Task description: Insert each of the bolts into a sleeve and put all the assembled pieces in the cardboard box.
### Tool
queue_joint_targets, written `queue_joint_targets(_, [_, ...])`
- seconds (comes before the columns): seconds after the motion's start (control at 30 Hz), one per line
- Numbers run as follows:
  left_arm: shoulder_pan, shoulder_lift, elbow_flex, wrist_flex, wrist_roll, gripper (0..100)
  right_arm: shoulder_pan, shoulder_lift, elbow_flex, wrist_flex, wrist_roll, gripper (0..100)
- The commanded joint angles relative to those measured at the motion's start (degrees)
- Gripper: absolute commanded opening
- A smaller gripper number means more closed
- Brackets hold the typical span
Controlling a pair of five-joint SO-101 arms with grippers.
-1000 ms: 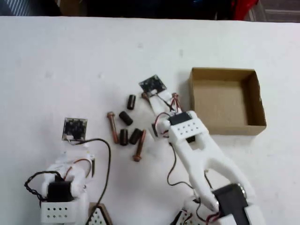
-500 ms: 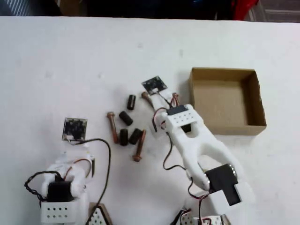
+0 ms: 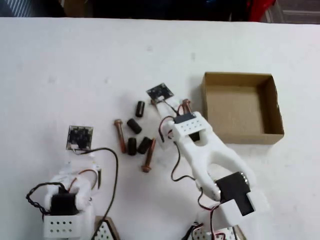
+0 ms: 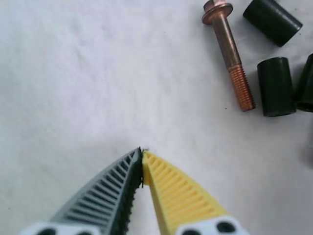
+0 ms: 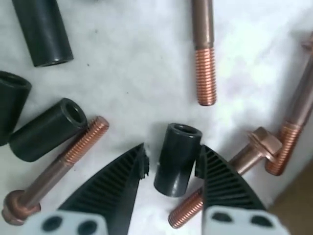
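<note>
Bolts (image 3: pixel 120 135) and sleeves (image 3: pixel 133 125) all lie loose on the table (image 3: pixel 75 60), none mated. The right wrist view shows four copper bolts and four black sleeves, each bare and separate. In the high view the pile sits near the table's middle. The cardboard box (image 3: pixel 235 105) stands at 3 o'clock from it, its floor bare. By my judgement the task is at its very start: nothing assembled, nothing boxed.

The right gripper (image 5: pixel 172 152) hangs over the pile's 2 o'clock edge. It is released, its jaws astride a single sleeve (image 5: pixel 177 164) that lies on the table, one finger against it and the other just apart. The left gripper (image 4: pixel 142 152) is clenched on nothing above bare table, at 8 o'clock from the pile. Every insertion and every placing is yet to do.
</note>
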Motion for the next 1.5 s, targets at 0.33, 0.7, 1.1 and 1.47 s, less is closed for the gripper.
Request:
queue_joint_targets(0.33, [-0.13, -0.57, -0.18, 0.18, -0.44, 2, 2.95, 0.48, -3.6, -1.63, -0.09, 3.5])
queue_joint_targets(0.7, [-0.13, -0.57, -0.18, 0.18, -0.44, 2, 2.77, -2.68, -3.52, 0.75, 0.0, 1.6])
queue_joint_targets(1.1, [-0.13, -0.57, -0.18, 0.18, -0.44, 2, 2.42, -34.86, -3.16, 19.3, 0.0, 1.6])
queue_joint_targets(1.47, [-0.22, -0.57, -0.18, 0.18, -0.44, 2, 2.51, -58.86, 7.91, 19.03, 0.09, 1.6])
